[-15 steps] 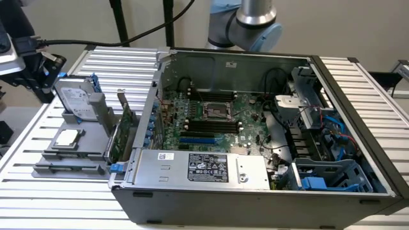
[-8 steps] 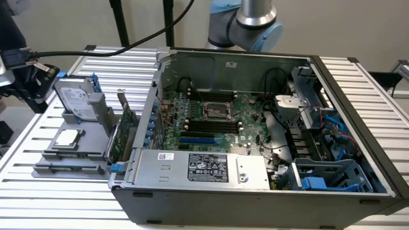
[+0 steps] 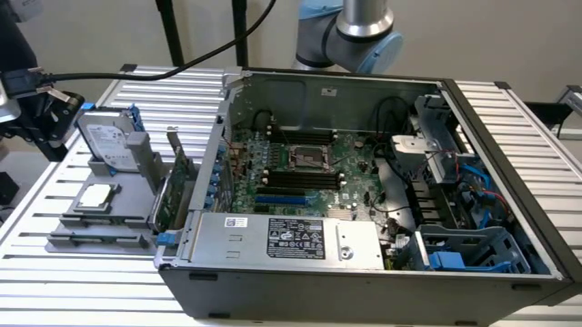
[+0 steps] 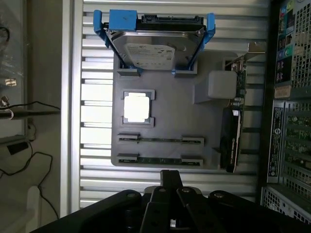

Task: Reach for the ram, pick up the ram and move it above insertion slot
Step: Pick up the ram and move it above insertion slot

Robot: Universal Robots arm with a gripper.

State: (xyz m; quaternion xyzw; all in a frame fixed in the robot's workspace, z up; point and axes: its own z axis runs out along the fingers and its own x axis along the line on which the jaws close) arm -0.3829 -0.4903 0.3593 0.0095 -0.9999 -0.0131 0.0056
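- While the gripper (image 4: 170, 191) hangs above the holder (image 4: 170, 111), it is shut and empty.
- Ram (image 4: 160, 158) stands edge-up at the holder's near end.
- Probably light, stiff, fragile: grip its flat faces mid-length.

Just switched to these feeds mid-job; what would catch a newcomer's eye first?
The open computer case, motherboard exposed, dominates the exterior view's right. On the grey tray beside it, a hard drive in a blue bracket stands propped, with a pale square chip and two thin ram sticks set alongside.
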